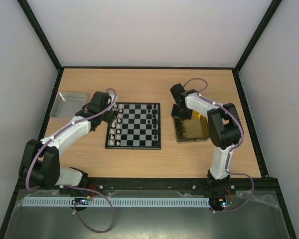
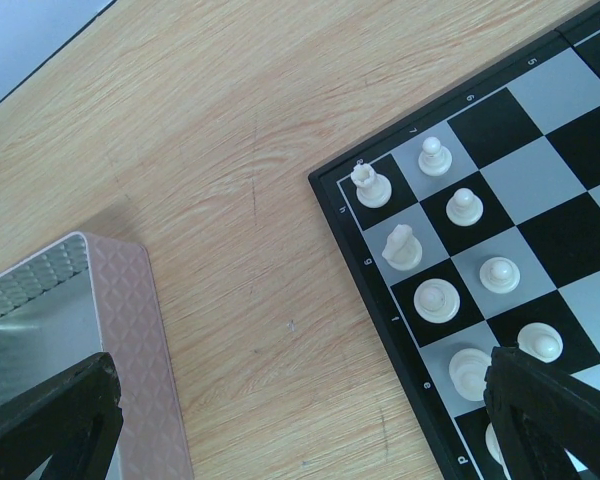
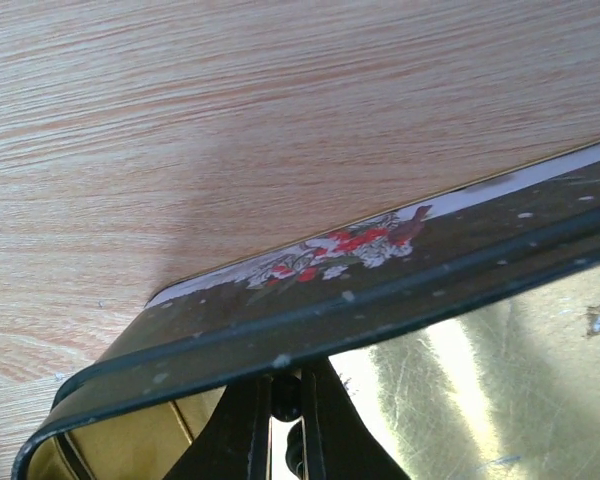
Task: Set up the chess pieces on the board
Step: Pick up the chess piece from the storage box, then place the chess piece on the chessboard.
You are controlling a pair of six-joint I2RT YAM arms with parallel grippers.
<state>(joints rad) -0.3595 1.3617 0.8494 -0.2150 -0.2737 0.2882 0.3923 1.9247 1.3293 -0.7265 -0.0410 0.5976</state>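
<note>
The small square black-and-white checkered chessboard [image 1: 133,125] with its dark frame lay in the middle of the light wooden counter [image 1: 139,84]. Tiny white chess pieces [image 2: 439,299] stood in two files along its left edge. Only about a dozen black chess pieces [image 1: 149,119] stood on the right side, so that side looked unfinished.

The left hand [image 2: 300,400] hovered over the board's far left corner with its fingers [image 2: 550,410] spread wide and nothing between them. One finger hung over the shallow silver metal tray [image 2: 140,330] and the other over the white ranks. It was probably parked there, between the tray and the squares it serves, done with the white pieces.

The right hand [image 3: 283,410] was down inside the far left corner of the yellow-tinted shallow tray [image 3: 460,265], just behind its painted rim. Its fingers were closed tight. A small dark rounded shape showed between the tips, but whether that was a black piece pinched there could not be told. The reach into that corner suggested the black pieces were being fetched from this tray, which sits just beside the board's right edge for a short carry. If a piece was caught, it would be so slight that a gentle lift clear of the rim seemed wise.
</note>
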